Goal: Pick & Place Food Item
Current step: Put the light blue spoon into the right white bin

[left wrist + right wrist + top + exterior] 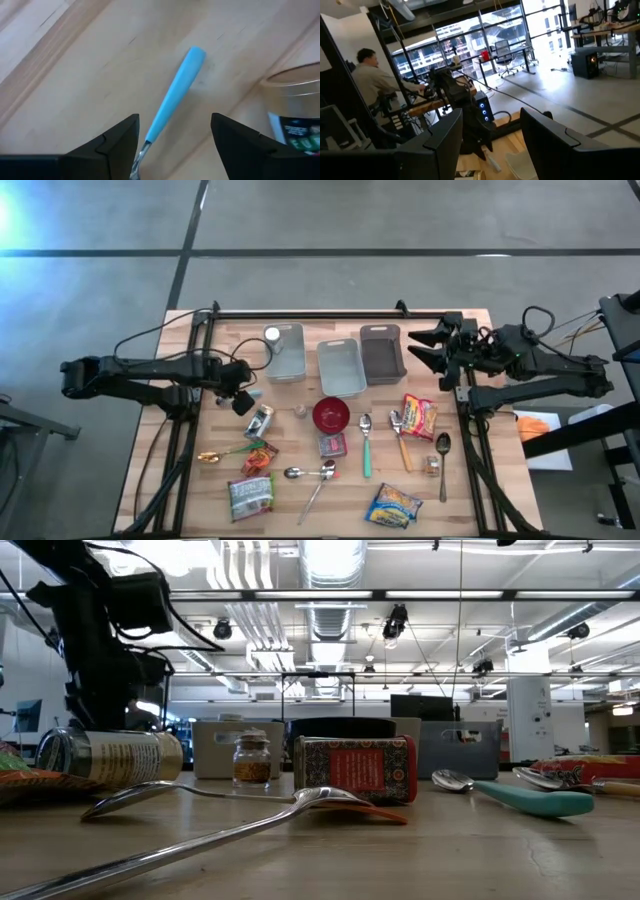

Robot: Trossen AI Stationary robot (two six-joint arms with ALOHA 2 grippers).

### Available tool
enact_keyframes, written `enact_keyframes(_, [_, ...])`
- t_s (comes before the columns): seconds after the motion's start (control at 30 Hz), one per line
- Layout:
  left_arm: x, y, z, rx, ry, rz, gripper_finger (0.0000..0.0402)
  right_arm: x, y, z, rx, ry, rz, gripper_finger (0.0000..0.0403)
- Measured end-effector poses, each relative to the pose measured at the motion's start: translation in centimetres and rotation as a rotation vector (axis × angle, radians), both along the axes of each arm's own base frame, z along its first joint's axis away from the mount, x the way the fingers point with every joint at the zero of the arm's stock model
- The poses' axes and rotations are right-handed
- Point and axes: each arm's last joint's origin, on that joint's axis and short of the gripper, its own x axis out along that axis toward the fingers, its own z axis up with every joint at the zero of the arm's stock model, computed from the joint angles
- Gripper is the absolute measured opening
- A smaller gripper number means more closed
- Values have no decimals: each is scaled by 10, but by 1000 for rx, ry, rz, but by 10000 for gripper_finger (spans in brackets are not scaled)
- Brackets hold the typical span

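My left gripper hangs open over the table's left part, pointing steeply down. Below it a utensil's light-blue handle lies on the wood, showing between the two fingers, which do not touch it. A tin can lies just beside it toward the near right. Food packets lie near the front: a green one, a yellow one and a red one. My right gripper is raised at the far right, open, pointing level toward the left with nothing between its fingers.
Three bins stand along the far edge. A red bowl, a red box, a spice jar and several spoons lie mid-table. A person shows in the room beyond.
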Motion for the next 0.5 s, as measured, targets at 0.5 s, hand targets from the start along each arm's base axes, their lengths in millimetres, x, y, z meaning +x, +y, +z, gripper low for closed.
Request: enact_keyframes(0.5, [2,1,-9,-9,-12,75,248,-1,0,1,-1,-4,4,196])
